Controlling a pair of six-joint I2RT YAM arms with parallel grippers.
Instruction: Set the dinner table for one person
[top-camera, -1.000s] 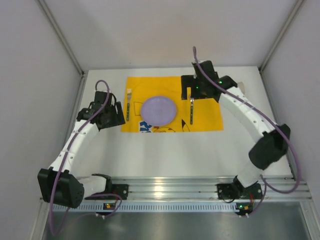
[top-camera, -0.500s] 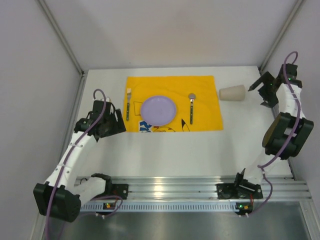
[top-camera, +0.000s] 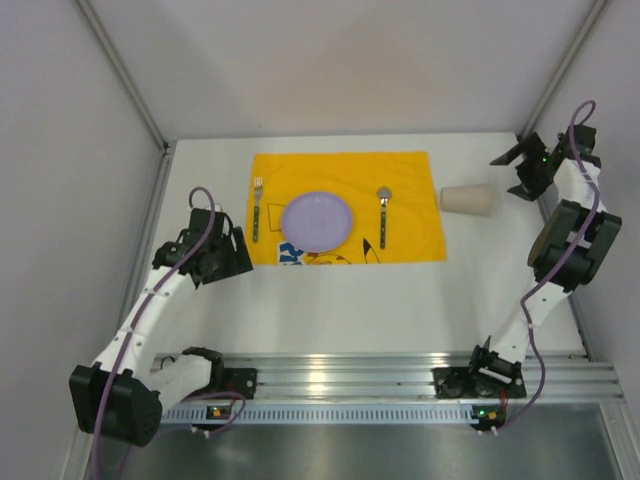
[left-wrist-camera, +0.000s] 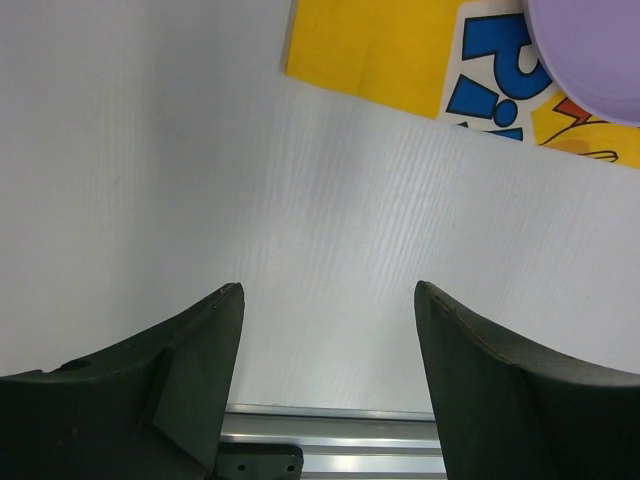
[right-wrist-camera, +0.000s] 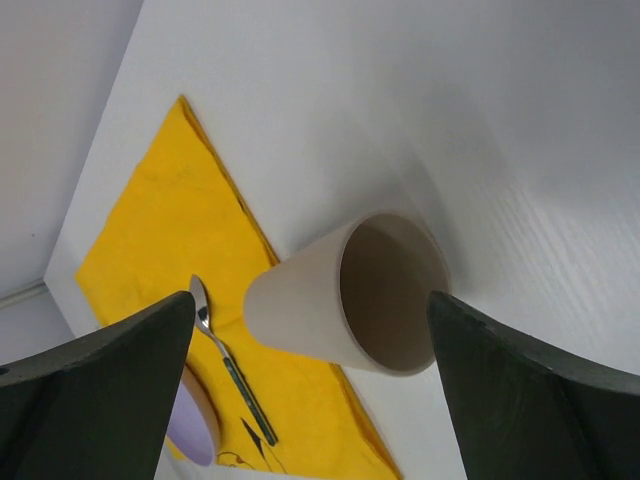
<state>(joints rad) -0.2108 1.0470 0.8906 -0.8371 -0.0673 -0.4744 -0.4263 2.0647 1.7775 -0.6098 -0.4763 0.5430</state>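
The dinner table (top-camera: 330, 300), a big flat matte white tabletop, fills the floor of the enclosure, and its ribbed aluminium rail (top-camera: 340, 372) runs along the near edge where both arm bases are bolted. On its far half lies a yellow rectangular cloth placemat with a cartoon print (top-camera: 410, 200). A round lilac plate (top-camera: 317, 221) sits on the mat left of its middle. A metal fork with a dark handle (top-camera: 257, 208) lies on the mat just left of the plate, tines pointing away from me. A metal spoon with a dark handle (top-camera: 383, 215) lies just right of the plate, bowl pointing away.

To the right of the mat I see a beige tapered cup (top-camera: 468, 199) on its side on the bare table. Its base is at the mat's right edge, though I cannot tell whether the two touch. Its open mouth faces right, toward the right gripper (top-camera: 513, 173). That gripper is near the table's far right corner with its jaws spread wide. In the right wrist view the cup shows between its fingers (right-wrist-camera: 110, 370) but apart from them, so they grip nothing.

The left gripper (left-wrist-camera: 328, 295) is over bare table, just off the mat's near left corner. Its jaws are parted and there is nothing between them.
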